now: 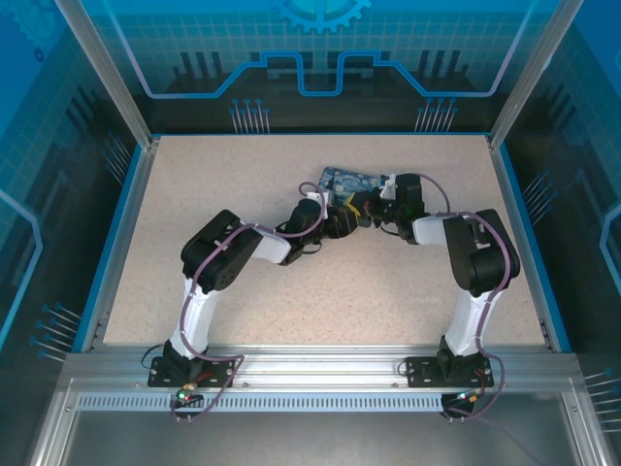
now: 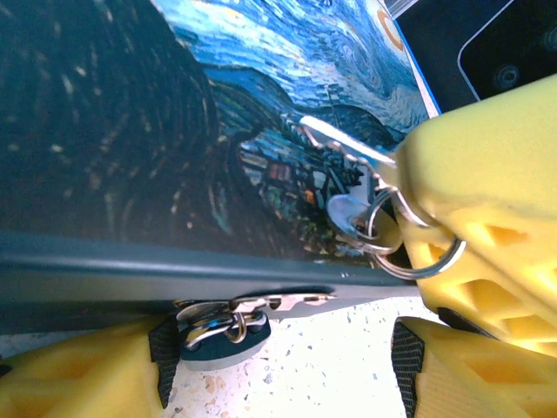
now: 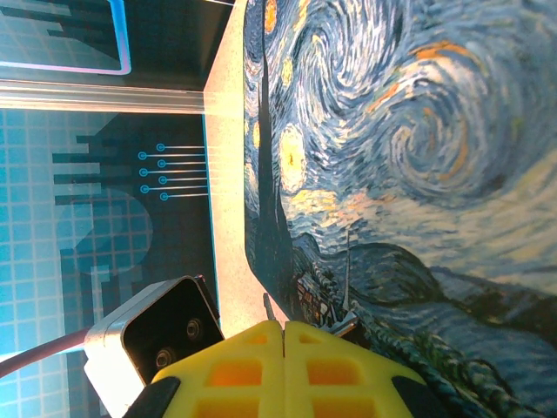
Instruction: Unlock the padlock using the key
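Note:
The dark-blue Starry Night box [image 1: 347, 181] lies at the middle back of the table, with both grippers meeting at its near edge. In the left wrist view the small silvery-dark padlock [image 2: 218, 329] hangs from the box's front edge [image 2: 130, 270], touching the left-hand pad of my open left gripper [image 2: 278, 370]; a thin flat metal piece [image 2: 291, 302] sticks out from it to the right. My right gripper [image 3: 285, 326] is shut on the key [image 2: 344, 144], whose blade lies against the box face, key rings [image 2: 418, 252] dangling below. The key's tip [image 3: 346, 324] peeks past the shut fingers.
The speckled table [image 1: 243, 175] has room on the left and in front of the box. The left arm's wrist camera housing [image 3: 157, 335] sits close beside the right fingers. Blue enclosure walls [image 1: 126, 184] ring the table.

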### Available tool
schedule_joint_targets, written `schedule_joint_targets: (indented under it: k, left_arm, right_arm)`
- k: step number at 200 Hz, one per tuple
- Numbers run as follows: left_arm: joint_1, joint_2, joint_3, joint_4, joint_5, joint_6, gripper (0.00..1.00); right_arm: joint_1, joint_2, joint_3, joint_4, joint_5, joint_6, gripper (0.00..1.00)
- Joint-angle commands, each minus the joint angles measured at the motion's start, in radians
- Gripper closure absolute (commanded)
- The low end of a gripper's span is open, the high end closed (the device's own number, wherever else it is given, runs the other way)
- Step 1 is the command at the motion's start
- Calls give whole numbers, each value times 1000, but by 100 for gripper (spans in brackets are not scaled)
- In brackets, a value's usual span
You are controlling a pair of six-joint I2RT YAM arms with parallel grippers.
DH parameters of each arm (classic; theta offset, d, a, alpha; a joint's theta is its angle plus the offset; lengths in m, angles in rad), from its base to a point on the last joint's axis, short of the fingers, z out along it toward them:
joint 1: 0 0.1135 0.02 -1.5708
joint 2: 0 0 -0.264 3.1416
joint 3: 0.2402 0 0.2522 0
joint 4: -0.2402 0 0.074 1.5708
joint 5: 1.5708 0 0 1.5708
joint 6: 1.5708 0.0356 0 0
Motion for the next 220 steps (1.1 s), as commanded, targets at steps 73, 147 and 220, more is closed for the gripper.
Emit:
schedule_joint_targets:
  k: [73,147,220]
  left_arm:
    - [-45,45,114,-161,-63,152,33]
    - [-35,22,60,29,8,8,39]
    - [-20,42,4,185,-23,-133,46]
  right_arm:
    - [11,39,-2,-59,-6,-10,100]
    - [12,47,0,-63,-9,-14,100]
    - [14,55,5,-65,-11,-13,100]
